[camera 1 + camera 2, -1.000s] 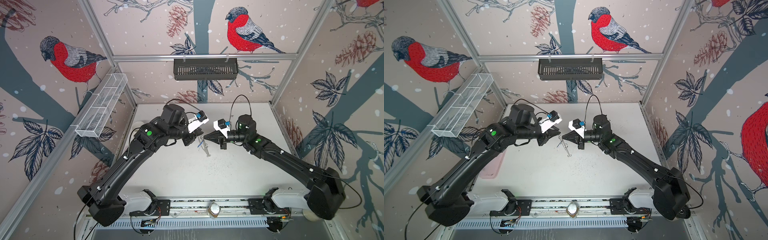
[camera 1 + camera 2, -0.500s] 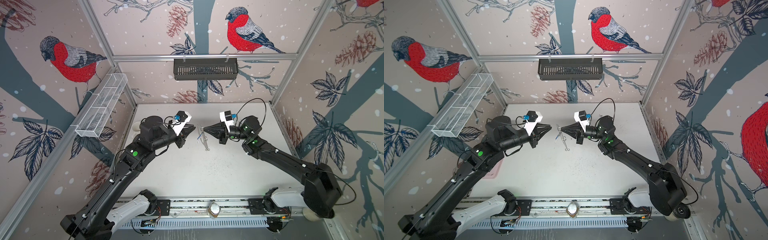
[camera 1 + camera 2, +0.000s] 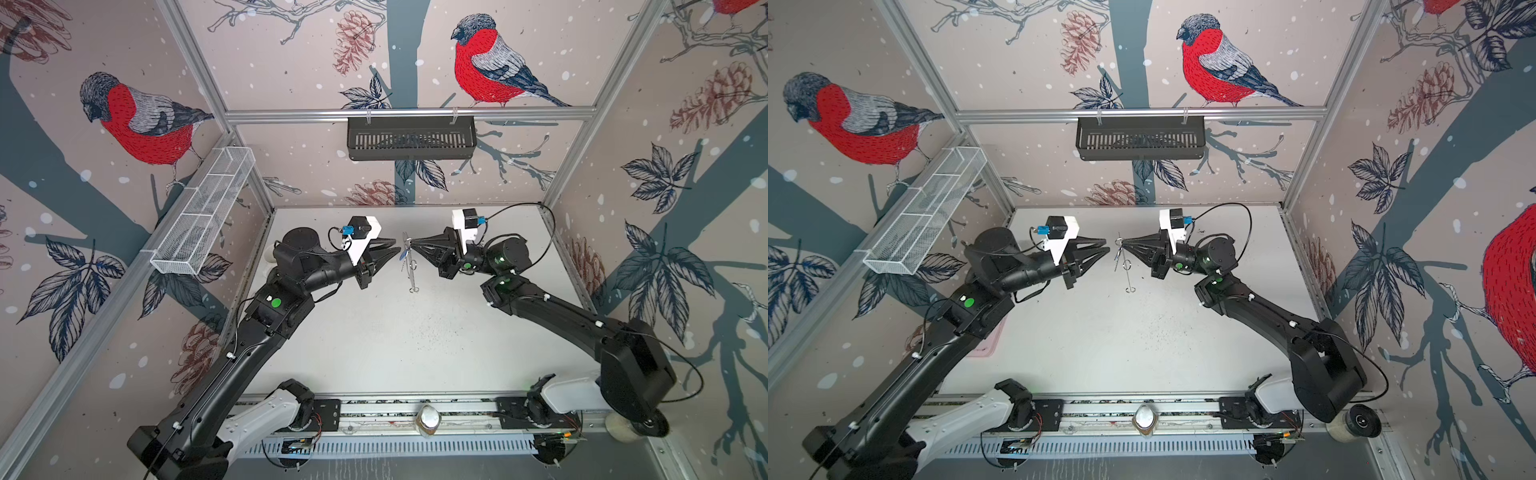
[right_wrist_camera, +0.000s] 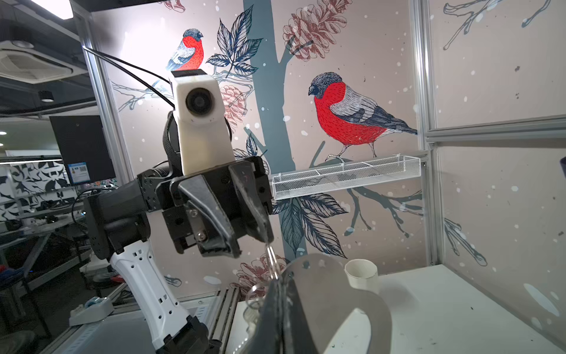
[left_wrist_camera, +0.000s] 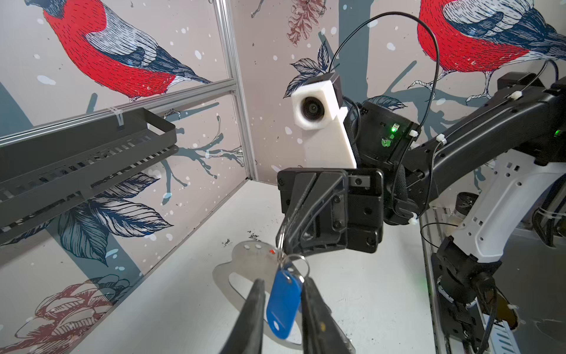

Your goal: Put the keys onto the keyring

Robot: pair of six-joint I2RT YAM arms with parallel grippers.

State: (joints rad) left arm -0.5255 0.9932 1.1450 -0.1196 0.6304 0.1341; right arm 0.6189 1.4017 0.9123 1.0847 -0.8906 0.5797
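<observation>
Flat grey slotted keyring clamped in right claw, oval blue tag just ahead of left claw, not yet gripped, edge-on in both top views.

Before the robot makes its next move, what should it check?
1. Right jaws shut on the flat grey metal holder: ok.
2. Blue oval plastic tag sits just ahead of the left jaws: ok.
3. Left jaws really pinching that tag: not yet.
4. Tag already hooked onto the holder: cannot tell.
5. White paper cup stands away from both jaws: ok.
</observation>
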